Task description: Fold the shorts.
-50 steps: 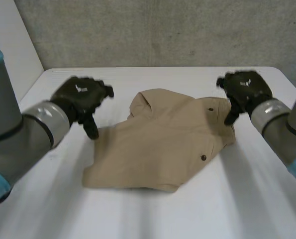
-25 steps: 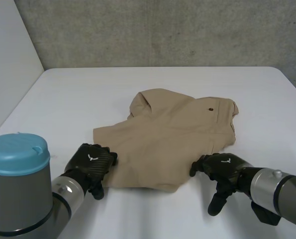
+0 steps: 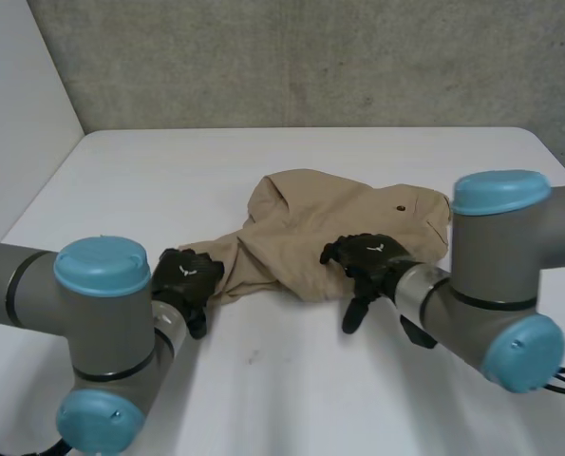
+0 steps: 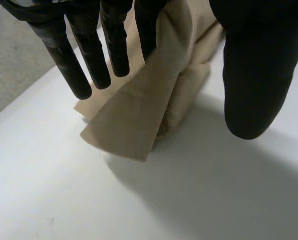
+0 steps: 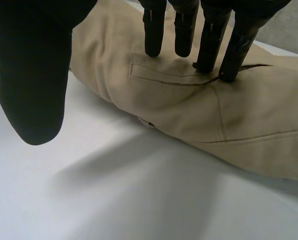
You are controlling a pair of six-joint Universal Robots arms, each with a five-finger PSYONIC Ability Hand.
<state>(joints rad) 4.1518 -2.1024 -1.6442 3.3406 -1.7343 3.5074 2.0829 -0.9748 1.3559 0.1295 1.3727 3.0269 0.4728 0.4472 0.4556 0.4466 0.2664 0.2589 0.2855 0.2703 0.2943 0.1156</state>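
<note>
The tan shorts (image 3: 348, 223) lie bunched in the middle of the white table (image 3: 291, 380), and their near edge is drawn up towards the middle. My left hand (image 3: 185, 283) is at their near left corner. In the left wrist view that corner (image 4: 138, 115) hangs between the straight fingers (image 4: 88, 55) and the thumb, which stands apart from it. My right hand (image 3: 369, 258) rests on the near edge at the middle. Its straight fingertips (image 5: 154, 47) press on the cloth (image 5: 199, 110) by a pocket slit, thumb held off to the side.
A grey wall (image 3: 310, 57) runs along the table's far edge, and a white panel (image 3: 16, 123) closes the left side. My left arm (image 3: 102, 332) and right arm (image 3: 500, 275) reach across the near part of the table.
Both hands came down from above the table to the shorts' near edge and moved it away from me. The flat shorts are now bunched, their left corner drawn out to the left hand.
</note>
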